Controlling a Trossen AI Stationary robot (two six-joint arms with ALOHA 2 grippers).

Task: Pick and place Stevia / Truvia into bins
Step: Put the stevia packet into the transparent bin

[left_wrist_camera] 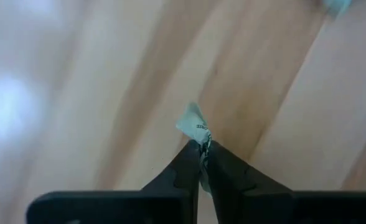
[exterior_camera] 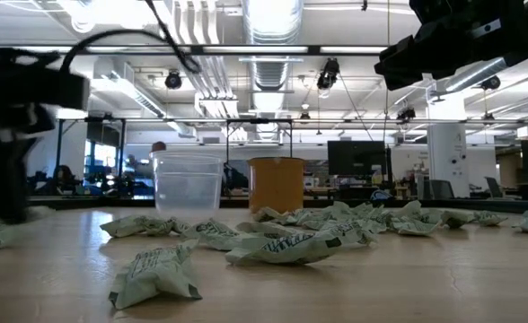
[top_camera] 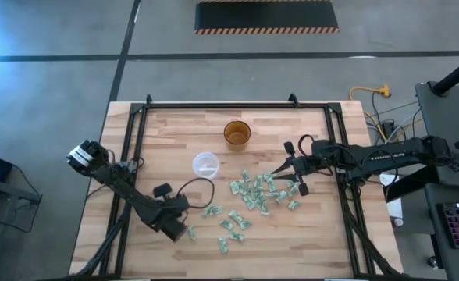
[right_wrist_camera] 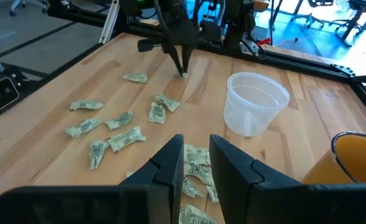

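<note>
sachet (left_wrist_camera: 195, 126) upright in left gripper (left_wrist_camera: 203, 149)

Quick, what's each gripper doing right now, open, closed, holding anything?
Left gripper: shut on a sweetener sachet.
Right gripper: open, holding nothing, above the sachet pile.

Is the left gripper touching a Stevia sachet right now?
Touching. The left wrist view shows the left gripper shut on a sachet, whose crumpled end sticks out past the fingertips, above the wooden table.

Clear cup (top_camera: 205, 165) left of sachet scatter (top_camera: 253, 193), amber cup (top_camera: 236, 133) behind both, on table (top_camera: 159, 133)
</note>
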